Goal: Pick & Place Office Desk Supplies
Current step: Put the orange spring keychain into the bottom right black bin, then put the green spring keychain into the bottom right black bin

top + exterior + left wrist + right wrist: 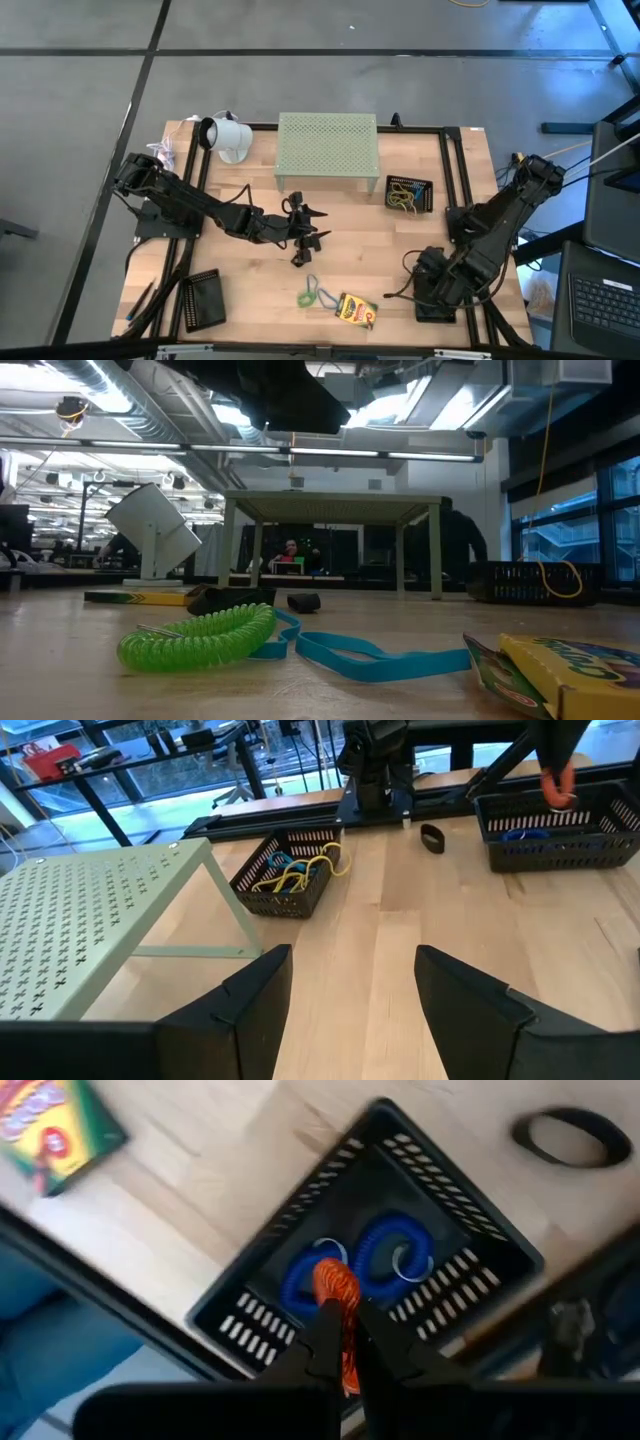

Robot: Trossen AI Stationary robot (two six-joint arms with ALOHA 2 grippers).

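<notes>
Right gripper [340, 1342] on orange coiled band [336, 1295]; above black basket [480, 1285]

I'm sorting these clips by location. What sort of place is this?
Probably a robotics lab or workshop in an open office. A wooden table carries two dark robot arms, the ceiling shows bare pipes and strip lights, and a laptop sits beside the table.

Left arm stretches from frame left toward center, left gripper [309, 228] fingers half open, nothing between them. Right arm folded at lower right, right gripper [343, 1342] pointing down, fingers pinched tight on an orange coil [338, 1295].
</notes>
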